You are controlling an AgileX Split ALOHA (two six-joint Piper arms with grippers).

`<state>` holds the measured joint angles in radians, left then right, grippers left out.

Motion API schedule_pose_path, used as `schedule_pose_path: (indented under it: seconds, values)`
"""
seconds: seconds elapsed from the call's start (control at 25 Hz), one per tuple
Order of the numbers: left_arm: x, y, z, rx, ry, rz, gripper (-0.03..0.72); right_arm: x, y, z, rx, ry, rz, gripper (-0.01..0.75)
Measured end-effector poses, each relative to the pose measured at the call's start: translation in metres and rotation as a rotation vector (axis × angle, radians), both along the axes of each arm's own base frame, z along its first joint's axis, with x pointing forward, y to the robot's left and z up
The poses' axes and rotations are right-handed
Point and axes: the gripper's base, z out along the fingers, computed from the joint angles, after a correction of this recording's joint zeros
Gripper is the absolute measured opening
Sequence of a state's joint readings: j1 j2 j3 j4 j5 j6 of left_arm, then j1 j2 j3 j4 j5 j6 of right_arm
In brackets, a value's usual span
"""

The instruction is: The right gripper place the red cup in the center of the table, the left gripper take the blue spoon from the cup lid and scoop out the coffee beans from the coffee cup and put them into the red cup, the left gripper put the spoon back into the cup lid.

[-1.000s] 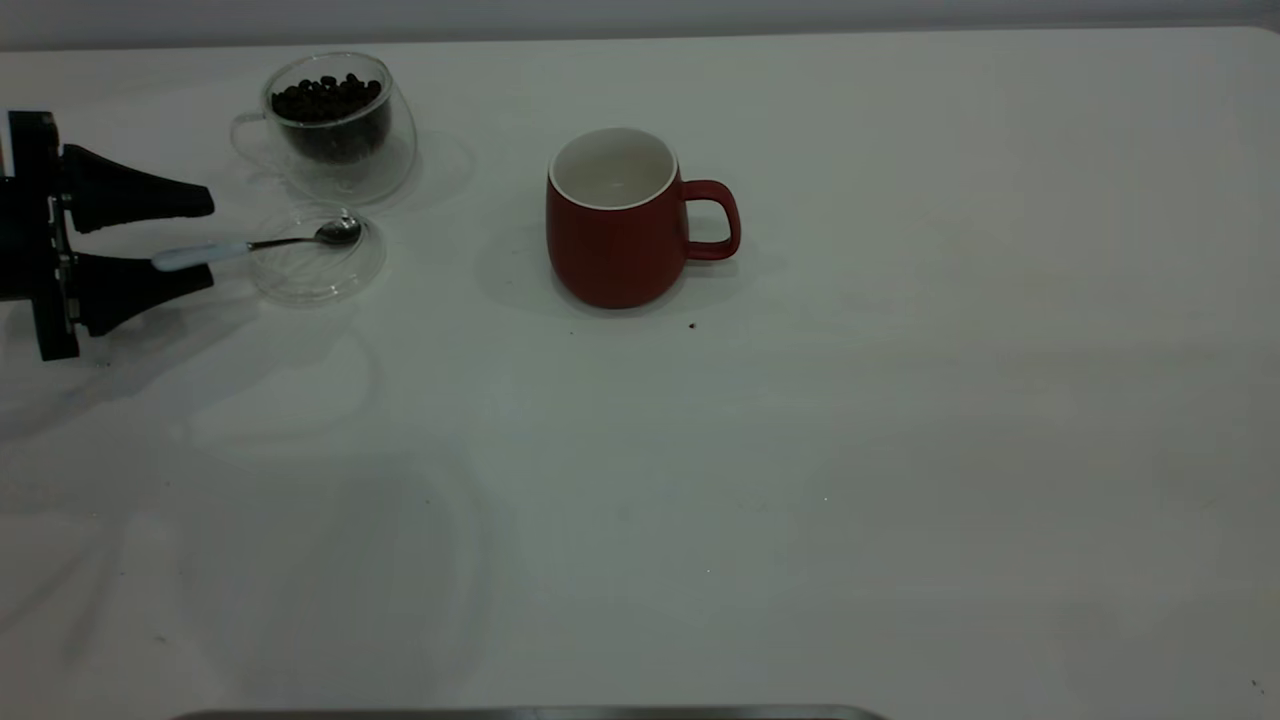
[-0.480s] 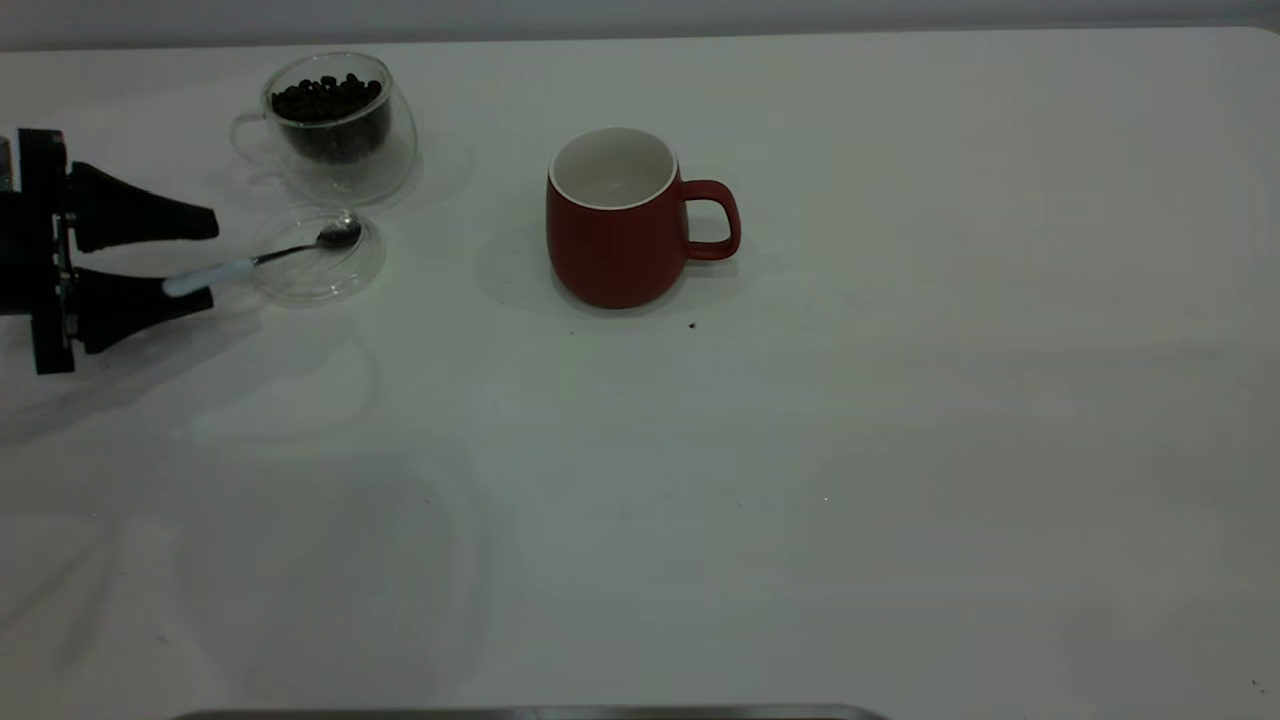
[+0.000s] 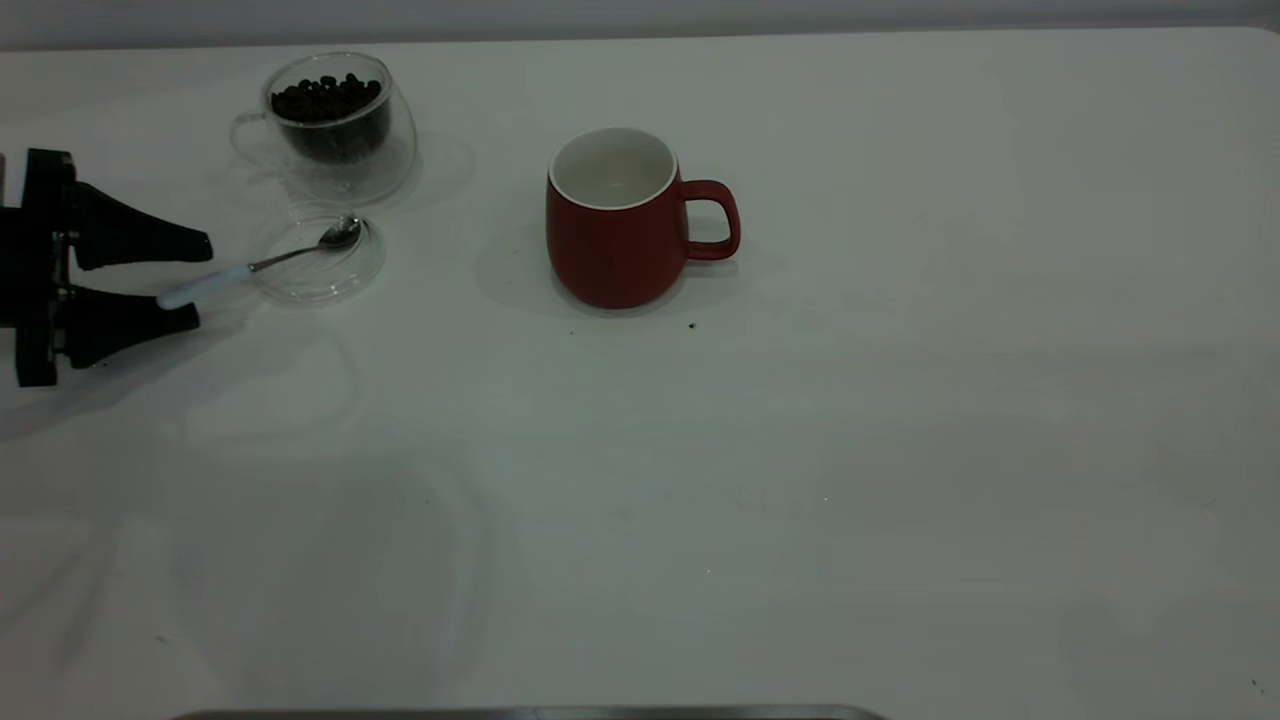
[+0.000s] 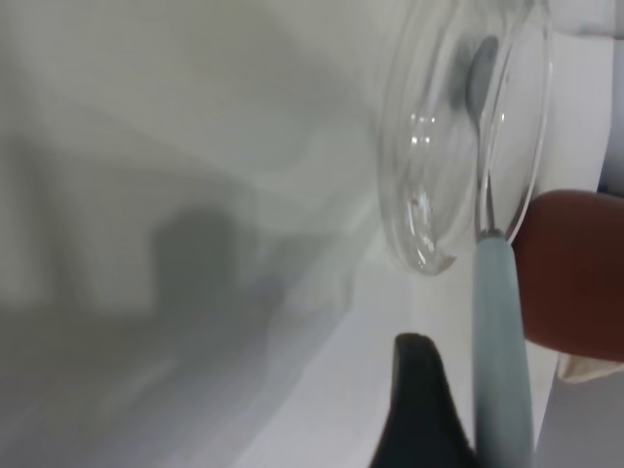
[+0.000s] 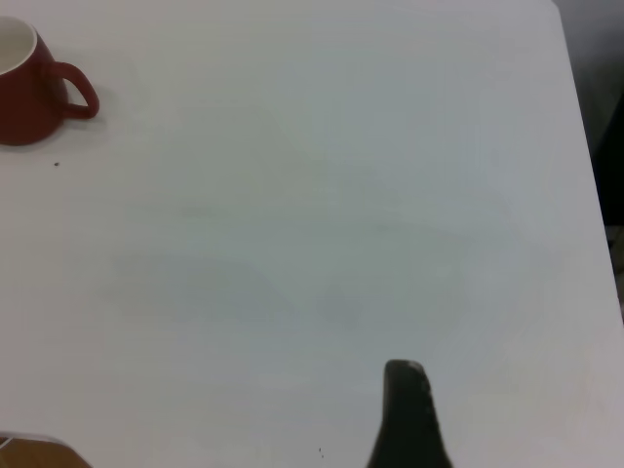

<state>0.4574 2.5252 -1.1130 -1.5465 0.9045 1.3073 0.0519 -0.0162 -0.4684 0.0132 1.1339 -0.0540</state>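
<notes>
**Exterior view: the spoon's handle end lies over one of my open left fingers**

Exterior view shows the blue spoon [image 3: 255, 265] lying with its shiny bowl inside the cup lid [image 3: 316, 255] and its pale handle sticking out over the rim toward my left arm. The left gripper [image 3: 195, 280] has its two black fingers apart, with the handle end over the nearer one. One finger looks very close to the handle, but I do not think it is squeezing yet.

I think the spoon is light, thin and stiff. The metal neck looks slippery, so I want to grab the pale handle, close to its end. The lid is light too and may slide if I push the spoon sideways.

Just behind the lid stands the coffee cup [image 3: 335, 125], made of glass, so I must not bump it. The coffee beans [image 3: 328, 100] fill its inside. The red cup [image 3: 617, 220] stands near the middle of the table [image 3: 900, 450], well apart from the lid, and looks empty.

I count one spoon, one lid, one glass cup, one red cup and many beans.

The right wrist view shows just one black fingertip, so I cannot tell how that gripper [image 5: 409, 414] is set.
</notes>
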Motion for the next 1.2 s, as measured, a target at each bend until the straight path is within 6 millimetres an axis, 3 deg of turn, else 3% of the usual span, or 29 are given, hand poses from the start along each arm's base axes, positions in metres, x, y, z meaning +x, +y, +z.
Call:
schedule_pose_path:
  seconds: [0.24,0.4,0.52,0.64,0.76,0.84,0.92,1.0,1.12,1.2]
  values:
    - [-0.009,0.061,0.029,-0.032,-0.048,0.208,0.57,0.0,0.0,0.0,0.0,0.0,0.0,0.582]
    - [-0.01,0.096,0.073,-0.202,-0.16,0.392,0.57,0.0,0.0,0.0,0.0,0.0,0.0,0.582]
    - [-0.005,0.097,0.115,-0.182,-0.234,0.374,0.57,0.0,0.0,0.0,0.0,0.0,0.0,0.582]
    - [0.006,0.074,0.169,-0.121,-0.353,0.267,0.57,0.0,0.0,0.0,0.0,0.0,0.0,0.582]
    - [0.014,0.022,0.224,-0.026,-0.472,0.041,0.57,0.0,0.0,0.0,0.0,0.0,0.0,0.582]
    - [0.013,-0.02,0.25,0.194,-0.487,-0.197,0.57,0.0,0.0,0.0,0.0,0.0,0.0,0.582]
    - [0.006,-0.062,0.254,0.506,-0.394,-0.448,0.57,0.0,0.0,0.0,0.0,0.0,0.0,0.582]
    - [-0.006,-0.088,0.251,0.738,-0.238,-0.591,0.57,0.0,0.0,0.0,0.0,0.0,0.0,0.582]
    - [-0.021,-0.107,0.248,1.028,0.06,-0.684,0.57,0.0,0.0,0.0,0.0,0.0,0.0,0.582]
    - [-0.032,-0.106,0.256,1.234,0.269,-0.696,0.57,0.0,0.0,0.0,0.0,0.0,0.0,0.582]
